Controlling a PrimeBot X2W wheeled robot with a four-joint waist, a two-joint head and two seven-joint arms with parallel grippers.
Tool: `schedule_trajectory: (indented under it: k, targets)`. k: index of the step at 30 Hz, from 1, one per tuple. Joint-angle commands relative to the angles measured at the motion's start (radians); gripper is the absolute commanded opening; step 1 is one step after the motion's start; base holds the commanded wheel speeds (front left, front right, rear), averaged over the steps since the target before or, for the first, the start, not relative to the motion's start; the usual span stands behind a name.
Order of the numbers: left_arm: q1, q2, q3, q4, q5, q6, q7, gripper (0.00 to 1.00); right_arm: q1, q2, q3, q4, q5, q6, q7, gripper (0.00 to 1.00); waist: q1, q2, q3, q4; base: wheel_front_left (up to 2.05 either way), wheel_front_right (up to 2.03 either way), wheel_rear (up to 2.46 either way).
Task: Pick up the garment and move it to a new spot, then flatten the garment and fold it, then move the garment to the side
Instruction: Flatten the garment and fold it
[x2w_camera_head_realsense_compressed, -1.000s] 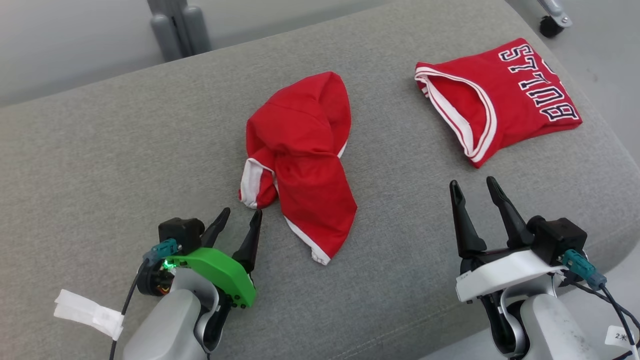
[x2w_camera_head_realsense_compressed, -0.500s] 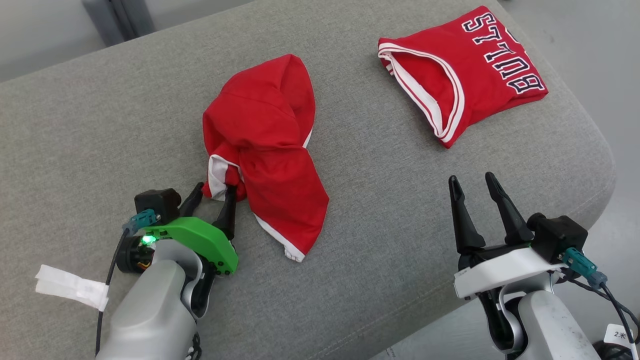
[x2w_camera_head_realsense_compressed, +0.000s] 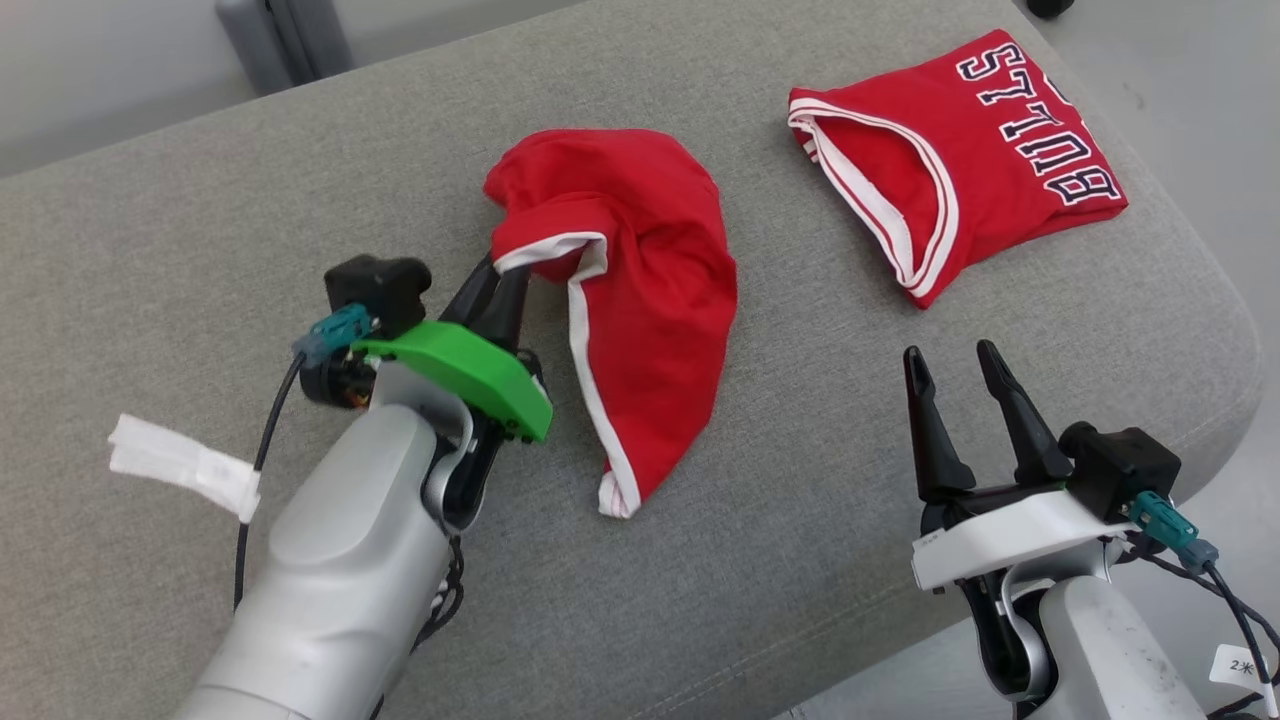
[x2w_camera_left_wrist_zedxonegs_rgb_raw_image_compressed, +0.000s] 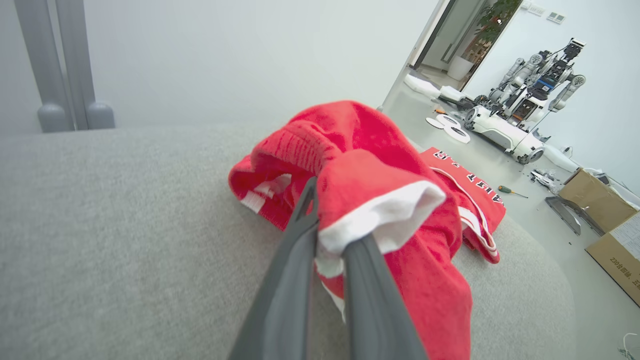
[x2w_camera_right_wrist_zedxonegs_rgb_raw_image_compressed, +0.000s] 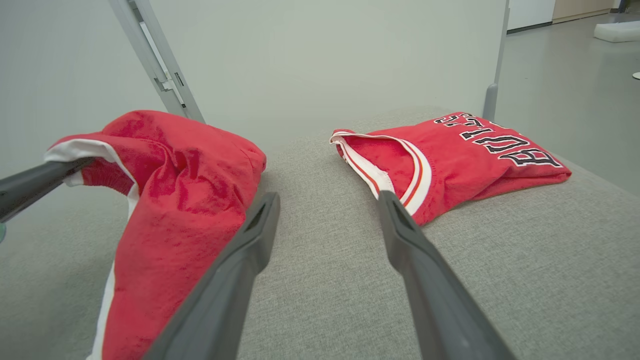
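Grey cushion (x2w_camera_head_realsense_compressed: 200, 250), mid-frame: my left gripper (x2w_camera_head_realsense_compressed: 498, 282) pinches a white-hemmed corner of the garment (x2w_camera_head_realsense_compressed: 660, 290), cloth running lower-right toward my right gripper (x2w_camera_head_realsense_compressed: 950, 352), jaws wide and empty.

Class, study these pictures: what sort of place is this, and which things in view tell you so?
Probably a robotics lab or workshop, not a home: beyond the grey cushion another robot lies on the bare floor, with a screwdriver and cardboard boxes nearby.

The garment (x2w_camera_head_realsense_compressed: 660, 290) hides the tips of your left gripper (x2w_camera_head_realsense_compressed: 503, 280). From that wrist it covers only part of the jersey (x2w_camera_left_wrist_zedxonegs_rgb_raw_image_compressed: 470, 182).
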Motion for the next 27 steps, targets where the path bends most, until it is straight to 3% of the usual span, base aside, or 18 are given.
schedule_trajectory:
  k: [1, 10, 14, 21, 27]
  targets:
    - [-0.045, -0.002, -0.013, -0.022, 0.023, -0.004, -0.004, 0.0, -0.004, -0.001, -0.001, 0.002, -0.003, 0.0, -0.004, 1.0, 0.0, 0.0, -0.012, 0.012, 0.0, 0.0, 0.0]
    - [-0.25, -0.022, -0.122, -0.122, 0.075, 0.006, 0.008, 0.0, 0.003, -0.001, 0.016, 0.017, 0.007, 0.0, -0.007, 1.0, 0.0, 0.0, -0.048, 0.025, 0.0, 0.0, 0.0]
    - [-0.315, -0.025, -0.187, -0.175, 0.069, 0.045, 0.02, 0.0, 0.007, -0.001, 0.02, 0.025, 0.011, 0.0, -0.008, 1.0, 0.0, 0.0, -0.063, 0.028, 0.0, 0.0, 0.0]
    - [-0.339, -0.023, -0.274, -0.226, -0.013, 0.164, 0.01, 0.0, 0.013, -0.001, 0.019, 0.031, 0.014, 0.0, -0.009, 1.0, 0.0, 0.0, -0.073, 0.052, 0.0, 0.0, 0.0]
    - [-0.253, -0.007, -0.257, -0.113, -0.046, 0.195, -0.001, 0.0, 0.012, -0.001, 0.008, 0.02, 0.003, 0.0, -0.008, 1.0, 0.0, 0.0, -0.063, 0.119, 0.0, 0.0, 0.0]
